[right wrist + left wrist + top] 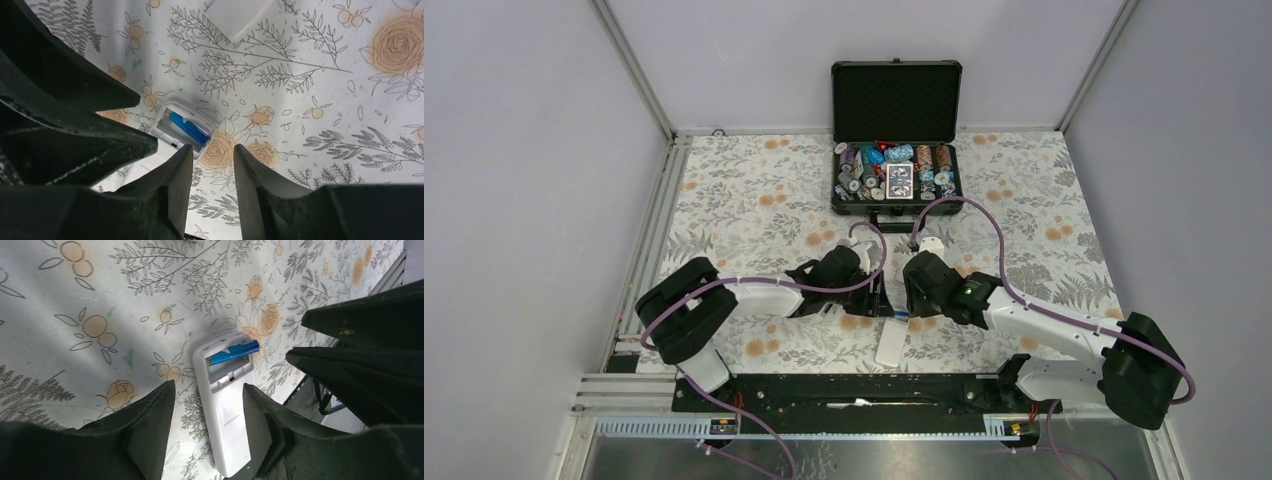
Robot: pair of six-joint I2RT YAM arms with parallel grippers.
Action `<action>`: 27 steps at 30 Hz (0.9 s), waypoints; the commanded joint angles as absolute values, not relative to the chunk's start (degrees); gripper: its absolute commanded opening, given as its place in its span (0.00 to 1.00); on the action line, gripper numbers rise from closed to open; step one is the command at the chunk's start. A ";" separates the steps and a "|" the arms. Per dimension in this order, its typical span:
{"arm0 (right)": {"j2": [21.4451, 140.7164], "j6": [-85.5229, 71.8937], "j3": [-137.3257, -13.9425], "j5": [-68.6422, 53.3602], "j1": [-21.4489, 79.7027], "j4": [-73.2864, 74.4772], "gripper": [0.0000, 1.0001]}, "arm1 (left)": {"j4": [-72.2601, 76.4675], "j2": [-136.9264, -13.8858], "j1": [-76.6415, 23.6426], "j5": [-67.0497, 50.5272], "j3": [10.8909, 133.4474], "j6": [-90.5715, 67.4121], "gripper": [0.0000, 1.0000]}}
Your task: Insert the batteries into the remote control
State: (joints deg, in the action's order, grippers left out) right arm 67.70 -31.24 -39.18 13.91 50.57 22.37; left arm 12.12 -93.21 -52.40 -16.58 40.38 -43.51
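Remote control (226, 412) lies beyond fingertips (150, 430) of open left gripper (207, 386), near open right gripper (212, 147)

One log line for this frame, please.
remote control: back up, compartment open | battery: blue, lying askew in compartment | left gripper: open, beside remote control | right gripper: open, empty, near compartment

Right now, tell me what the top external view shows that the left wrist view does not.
Only the top view: the open black case of chips at the table's far edge, and the left arm and right arm whole. Both: the open compartment, a blue battery lying askew in it, and the white remote control on the floral cloth.
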 commanded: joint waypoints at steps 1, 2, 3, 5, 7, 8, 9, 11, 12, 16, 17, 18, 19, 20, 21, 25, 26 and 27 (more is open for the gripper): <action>65.80 -34.25 -37.97 13.60 50.01 21.14 0.42 | 14.67 -94.14 -51.60 -17.86 42.33 -42.63 0.54; 65.67 -34.58 -37.76 13.36 50.05 21.14 0.41 | 14.74 -94.31 -51.44 -17.92 42.29 -42.63 0.54; 65.73 -34.82 -37.50 13.10 50.04 20.91 0.41 | 14.87 -94.57 -51.42 -18.05 42.29 -42.70 0.54; 65.78 -35.18 -37.17 12.86 49.96 20.51 0.39 | 15.53 -95.23 -51.19 -18.38 42.19 -43.08 0.53; 65.90 -35.49 -36.85 12.43 49.96 19.92 0.37 | 16.17 -95.74 -51.06 -18.81 42.17 -43.32 0.49; 66.00 -35.79 -36.72 12.09 49.93 19.54 0.36 | 16.31 -95.96 -51.06 -18.95 42.18 -43.35 0.48; 66.17 -35.92 -36.62 11.64 49.90 19.15 0.35 | 16.46 -96.12 -51.00 -18.88 42.12 -43.41 0.47; 66.58 -36.18 -36.64 11.28 49.88 18.80 0.34 | 16.79 -96.46 -50.85 -18.89 42.02 -43.57 0.46; 66.88 -36.21 -36.69 11.14 49.84 18.65 0.33 | 17.10 -96.65 -50.74 -18.99 41.87 -43.73 0.45; 67.70 -36.37 -36.75 10.84 49.84 18.30 0.30 | 18.36 -97.31 -50.16 -19.42 41.35 -44.43 0.42; 67.90 -36.33 -36.79 10.77 49.88 18.28 0.29 | 18.71 -97.52 -50.05 -19.63 41.27 -44.59 0.41; 67.98 -36.36 -36.89 10.73 49.81 18.35 0.29 | 18.94 -97.67 -50.05 -19.80 41.23 -44.72 0.41; 68.02 -36.38 -36.86 10.76 49.75 18.31 0.29 | 19.24 -97.85 -50.09 -19.88 41.16 -44.85 0.41; 68.14 -36.39 -36.81 10.80 49.75 18.30 0.29 | 19.51 -98.01 -50.03 -20.10 41.07 -44.95 0.41; 68.18 -36.46 -36.74 10.77 49.70 18.35 0.29 | 19.65 -98.19 -50.03 -20.24 41.12 -45.00 0.41; 68.79 -36.74 -36.58 10.57 49.65 18.28 0.29 | 20.36 -98.63 -50.01 -20.65 40.98 -45.25 0.40; 68.94 -36.82 -36.52 10.55 49.66 18.25 0.28 | 20.46 -98.62 -49.98 -20.74 40.96 -45.26 0.39; 69.15 -36.82 -36.44 10.40 49.66 17.94 0.27 | 20.54 -98.73 -49.99 -20.86 40.97 -45.30 0.39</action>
